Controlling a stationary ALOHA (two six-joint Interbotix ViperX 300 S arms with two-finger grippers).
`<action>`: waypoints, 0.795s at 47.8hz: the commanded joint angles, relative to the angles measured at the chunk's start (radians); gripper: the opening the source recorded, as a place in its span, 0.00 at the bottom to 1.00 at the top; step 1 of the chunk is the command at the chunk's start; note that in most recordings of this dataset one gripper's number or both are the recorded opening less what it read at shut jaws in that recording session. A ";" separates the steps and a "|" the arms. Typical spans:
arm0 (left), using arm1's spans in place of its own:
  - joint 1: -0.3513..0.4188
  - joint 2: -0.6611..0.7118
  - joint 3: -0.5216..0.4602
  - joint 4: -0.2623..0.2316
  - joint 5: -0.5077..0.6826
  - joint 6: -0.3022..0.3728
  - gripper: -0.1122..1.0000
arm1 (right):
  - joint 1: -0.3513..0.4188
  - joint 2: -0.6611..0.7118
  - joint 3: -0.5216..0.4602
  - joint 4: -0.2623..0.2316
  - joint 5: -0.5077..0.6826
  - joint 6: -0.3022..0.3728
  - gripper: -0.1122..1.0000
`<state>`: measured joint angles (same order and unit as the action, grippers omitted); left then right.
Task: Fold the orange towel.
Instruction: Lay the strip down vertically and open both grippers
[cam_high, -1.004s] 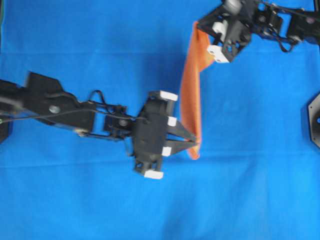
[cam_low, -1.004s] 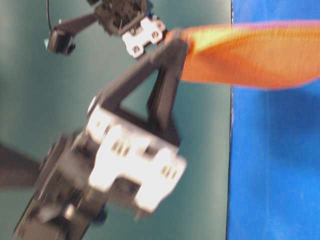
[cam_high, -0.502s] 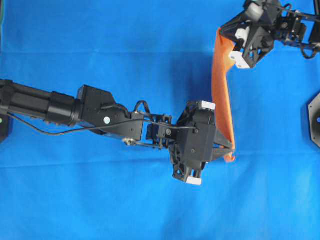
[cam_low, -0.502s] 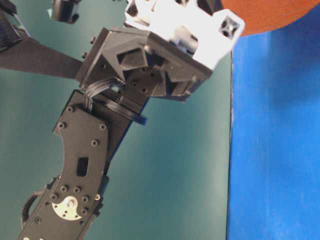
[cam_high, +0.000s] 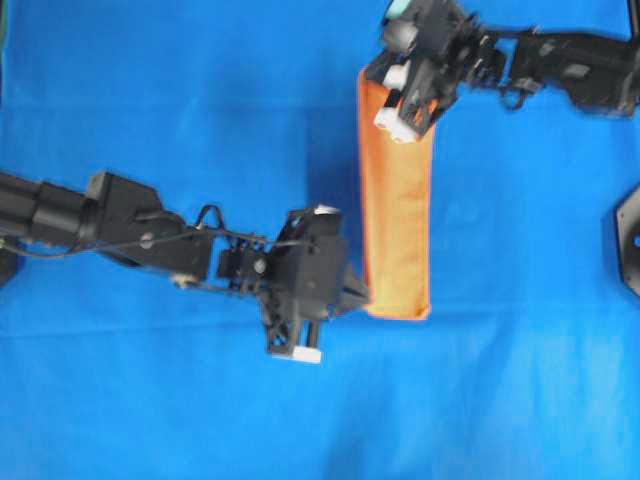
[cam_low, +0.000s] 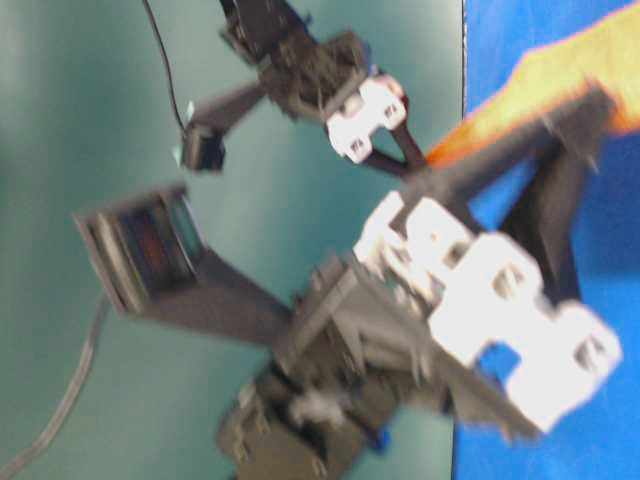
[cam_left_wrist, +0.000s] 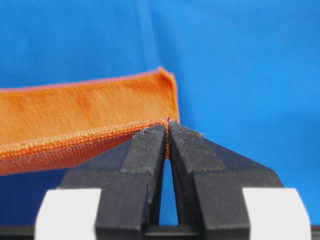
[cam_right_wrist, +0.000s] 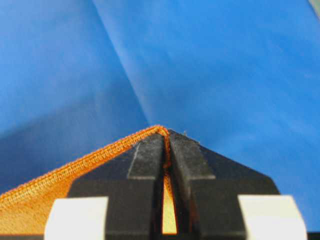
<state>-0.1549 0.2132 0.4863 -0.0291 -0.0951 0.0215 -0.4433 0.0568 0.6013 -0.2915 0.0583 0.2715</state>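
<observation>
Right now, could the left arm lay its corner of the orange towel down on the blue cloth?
Probably yes. The left end effector is shut on the orange towel corner, and the blue cloth beside it looks bare.

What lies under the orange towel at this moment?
The blue table cover shows on every side of the orange towel. Whatever lies directly beneath the strip is covered. The left claw and right claw pinch its two ends.
</observation>
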 joint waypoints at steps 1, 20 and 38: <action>-0.051 -0.055 0.026 0.000 -0.025 -0.026 0.11 | -0.009 0.005 -0.054 -0.011 -0.012 -0.002 0.11; -0.046 -0.072 0.092 0.000 -0.067 -0.040 0.19 | 0.006 0.023 -0.063 -0.017 -0.021 -0.003 0.12; -0.031 -0.071 0.092 0.000 -0.067 -0.038 0.63 | 0.014 0.023 -0.058 -0.028 -0.051 -0.002 0.68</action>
<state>-0.1856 0.1657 0.5875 -0.0291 -0.1519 -0.0169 -0.4310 0.0966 0.5630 -0.3175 0.0153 0.2684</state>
